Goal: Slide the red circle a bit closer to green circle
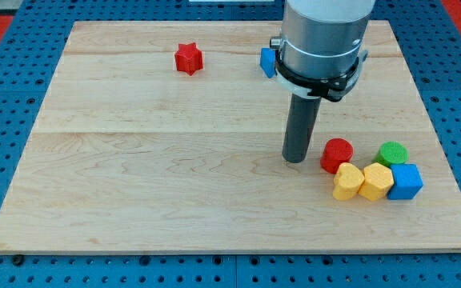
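While my tip (296, 159) sits just left of the red circle (337, 153), green circle (392, 153) lies right.

Red star (188, 58) (far), yellow blocks (362, 182), blue cube (406, 182).

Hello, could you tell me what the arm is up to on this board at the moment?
My tip rests on the wooden board just to the view's left of the red circle, with a small gap showing. The green circle sits further right, apart from the red one. Below them lie two yellow blocks and a blue cube.
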Controlling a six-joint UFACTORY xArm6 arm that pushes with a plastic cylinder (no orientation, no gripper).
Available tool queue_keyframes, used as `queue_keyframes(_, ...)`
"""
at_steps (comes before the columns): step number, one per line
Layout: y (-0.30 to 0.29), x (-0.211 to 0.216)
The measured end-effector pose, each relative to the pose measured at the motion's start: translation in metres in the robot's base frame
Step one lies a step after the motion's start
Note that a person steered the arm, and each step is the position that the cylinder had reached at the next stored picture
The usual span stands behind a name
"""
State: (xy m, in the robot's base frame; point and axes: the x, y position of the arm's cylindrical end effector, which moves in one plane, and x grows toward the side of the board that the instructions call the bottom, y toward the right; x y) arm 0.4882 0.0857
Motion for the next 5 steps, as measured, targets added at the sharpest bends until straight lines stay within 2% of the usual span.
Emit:
queue_keyframes(3, 0.048, 0.000)
queue_keyframes(5, 0.044, -0.017)
